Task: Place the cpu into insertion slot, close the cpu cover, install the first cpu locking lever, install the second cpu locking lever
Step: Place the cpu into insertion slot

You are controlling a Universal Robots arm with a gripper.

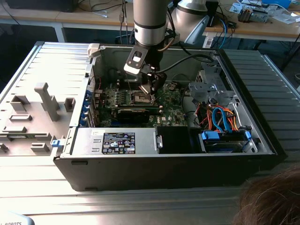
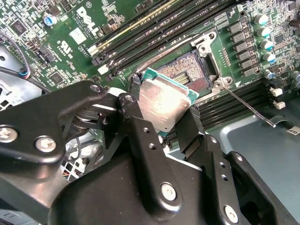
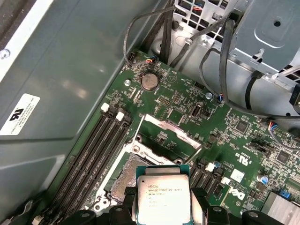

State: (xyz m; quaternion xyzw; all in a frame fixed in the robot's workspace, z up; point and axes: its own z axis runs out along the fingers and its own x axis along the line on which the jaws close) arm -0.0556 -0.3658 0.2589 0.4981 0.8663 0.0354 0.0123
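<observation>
1. Gripper point(image 2: 164, 111): its two black fingers point(image 2: 133, 105) are clamped on opposite edges of the cpu point(image 2: 161, 98), which is held tilted with its metal top showing.
2. Cpu: in the air just above the slot point(image 2: 190, 70). It overlaps one side of the slot and is not seated. The slot's pin field lies bare in both wrist views.
3. Cover point(image 3: 161, 123): swung up off the slot. In the first wrist view it stands at the slot's edge opposite the gripper.
4. Lever point(image 2: 248, 107): a thin metal rod running outward from one corner of the slot.
5. Memory slots point(image 2: 154, 28): long dark rows just beside the slot on the green board point(image 2: 28, 18).
6. Exterior view: the arm point(image 1: 150, 23) reaches down into the open case point(image 1: 164, 171), with the gripper point(image 1: 151, 89) directly over the slot.
</observation>
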